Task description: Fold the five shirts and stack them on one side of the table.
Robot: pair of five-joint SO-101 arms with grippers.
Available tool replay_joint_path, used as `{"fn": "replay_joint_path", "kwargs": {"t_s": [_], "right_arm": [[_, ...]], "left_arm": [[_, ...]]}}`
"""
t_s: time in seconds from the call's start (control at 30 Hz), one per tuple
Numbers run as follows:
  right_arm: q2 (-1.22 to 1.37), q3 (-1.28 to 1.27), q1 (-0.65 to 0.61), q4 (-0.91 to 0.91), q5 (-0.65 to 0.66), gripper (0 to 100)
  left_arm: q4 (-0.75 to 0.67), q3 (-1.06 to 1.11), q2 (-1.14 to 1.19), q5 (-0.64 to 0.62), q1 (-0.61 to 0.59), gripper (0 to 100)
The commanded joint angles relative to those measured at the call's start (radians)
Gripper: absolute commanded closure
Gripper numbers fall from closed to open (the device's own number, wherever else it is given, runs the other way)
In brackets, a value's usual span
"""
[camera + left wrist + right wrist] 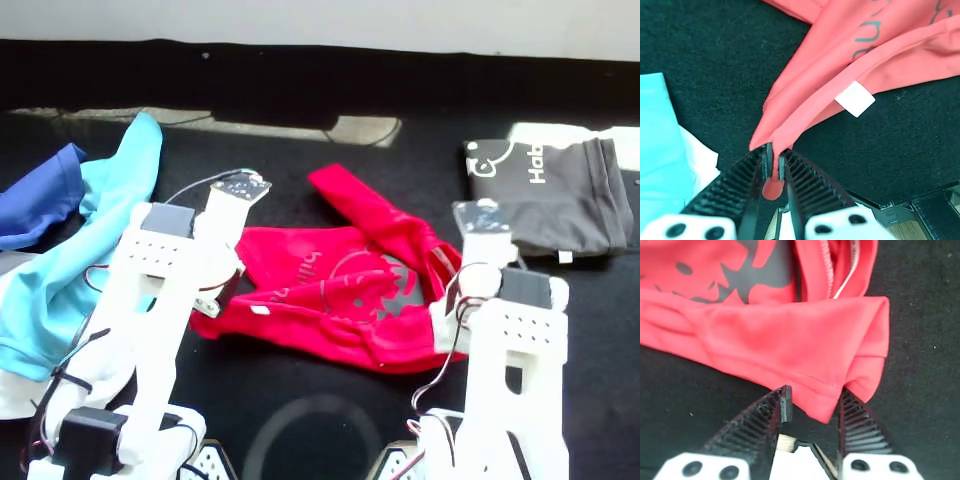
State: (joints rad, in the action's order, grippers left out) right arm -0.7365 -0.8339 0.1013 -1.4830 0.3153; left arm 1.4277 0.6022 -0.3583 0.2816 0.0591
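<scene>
A red shirt (340,285) with a dark print lies crumpled in the middle of the black table. My left gripper (774,159) is shut on a corner of the red shirt (850,60), close to its white tag (855,98). My right gripper (813,404) stands open around a folded corner of the red shirt (790,345), with cloth between its fingers. In the high view the left arm (165,270) sits at the shirt's left end and the right arm (500,300) at its right end. A folded dark grey shirt (555,200) lies at the far right.
A light blue shirt (90,230) and a dark blue shirt (40,195) lie heaped at the left, with white cloth (15,395) under them. The light blue cloth (660,145) is close beside my left gripper. Bare black table (300,420) lies in front of the red shirt.
</scene>
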Motion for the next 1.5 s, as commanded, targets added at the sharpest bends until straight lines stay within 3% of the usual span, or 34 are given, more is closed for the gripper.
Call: {"fn": "replay_joint_path", "kwargs": {"t_s": [0.0,0.23,0.37,0.63,0.97,1.2,1.47], "right_arm": [[-0.036,-0.007,-0.007,0.008,0.046,84.4],[-0.016,-0.076,-0.01,0.17,0.049,85.5],[-0.036,-0.054,-0.005,0.206,0.046,99.8],[-0.133,0.073,-0.005,0.205,0.049,99.3],[-0.131,-0.025,-0.01,0.203,0.052,97.0],[-0.14,-0.108,-0.007,0.024,0.238,94.6],[-0.131,0.338,-0.013,-0.219,0.25,94.3]], "left_arm": [[-0.009,-0.002,-0.004,-0.003,0.012,99],[-0.048,-0.002,-0.004,-0.003,0.012,99],[-0.054,-0.002,-0.004,-0.003,0.012,99],[-0.052,-0.002,-0.004,-0.003,0.008,99],[-0.052,-0.002,-0.004,-0.003,0.012,99],[-0.044,-0.001,-0.004,-0.003,0.007,99],[-0.044,-0.001,-0.004,-0.003,0.007,99]]}}
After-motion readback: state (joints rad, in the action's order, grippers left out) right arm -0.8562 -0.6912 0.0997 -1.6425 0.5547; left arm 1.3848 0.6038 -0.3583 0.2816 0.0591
